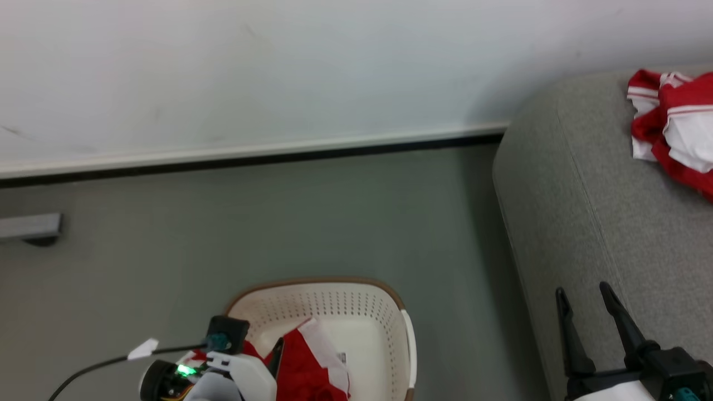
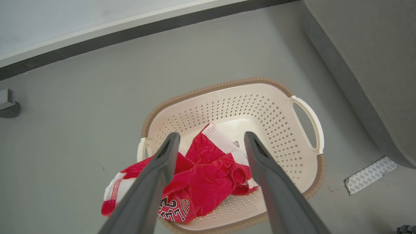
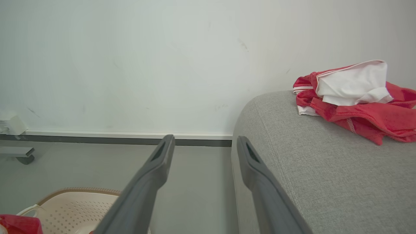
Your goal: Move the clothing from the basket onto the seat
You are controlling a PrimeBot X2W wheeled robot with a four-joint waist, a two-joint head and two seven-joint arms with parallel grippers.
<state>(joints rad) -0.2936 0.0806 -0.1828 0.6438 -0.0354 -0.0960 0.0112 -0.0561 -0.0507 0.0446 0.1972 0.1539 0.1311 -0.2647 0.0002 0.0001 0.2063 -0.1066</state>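
Toward the bottom centre of the head view, the basket (image 1: 334,303) is standing on the grey floor (image 1: 278,211), near the sofa (image 1: 585,195) that is rising along the right side of the frame. The red jersey (image 2: 201,175) is lying bunched in the basket's lower left part in the left wrist view. One white-trimmed end is spilling over the rim at the lower left, and dark printed numbers are showing along its bottom edge.

The left gripper (image 2: 211,136) is hanging above the basket with its two fingers spread wide apart, and nothing is sitting between them. In that view the fingers are framing the jersey from either side.

At the lower right of the head view, the right gripper (image 1: 582,291) is pointing up the frame over the sofa's front edge. Its fingers are likewise standing apart and gripping nothing.

At the upper right of the head view, a second red-and-white garment (image 1: 677,122) is lying crumpled on the sofa. A pale wall (image 1: 278,67) is running across the top. A patterned strip (image 2: 370,175) is lying on the floor beside the sofa's base, at the lower right of the left wrist view.
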